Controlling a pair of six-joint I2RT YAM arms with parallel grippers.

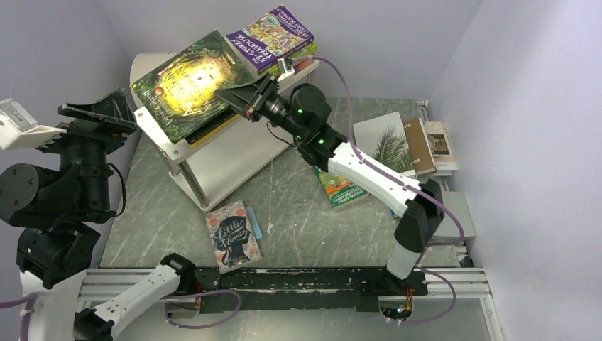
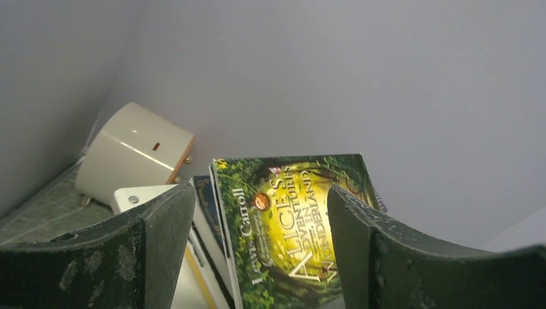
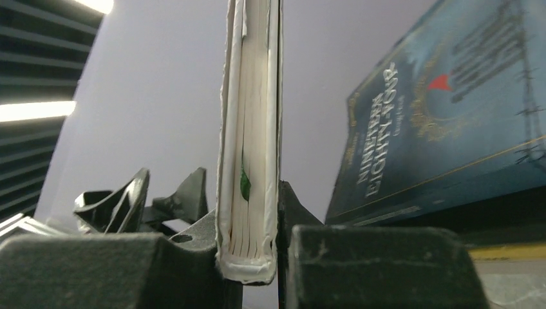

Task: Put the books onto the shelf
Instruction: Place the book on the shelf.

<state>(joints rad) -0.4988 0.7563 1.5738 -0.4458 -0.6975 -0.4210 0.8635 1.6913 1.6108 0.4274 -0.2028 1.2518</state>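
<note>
the task is partway done. the shelf (image 1: pixel 207 165) stands at the far left of the table (image 1: pixel 291 213), and its top board already carries a loose pile of books. a purple book (image 1: pixel 273 34) lies at the back of that pile. a green-gold book (image 1: pixel 186 84) lies across the front of it, tilted rather than flat. the right gripper (image 1: pixel 246 99) is clenched on the right edge of the green-gold book. in the right wrist view its page block (image 3: pixel 250 154) stands upright, pinched between the two fingers, with a dark-blue book (image 3: pixel 444 109) just beside it.

the left gripper (image 1: pixel 106 112) hangs at the left end of the shelf with its fingers spread wide and nothing between them. its own camera looks past them at the green-gold book's cover and at a white cylinder (image 2: pixel 132 154) further back.

several books are not yet shelved. a floral book (image 1: pixel 233 236) lies on the table in front of the shelf, and a green paperback (image 1: pixel 342 192) lies partly under the right arm. a pile of pale books (image 1: pixel 408 145) sits by the right wall. the lower board of the shelf looks bare from above. my guess is that the green-gold book needs settling flat before the right arm fetches another.
</note>
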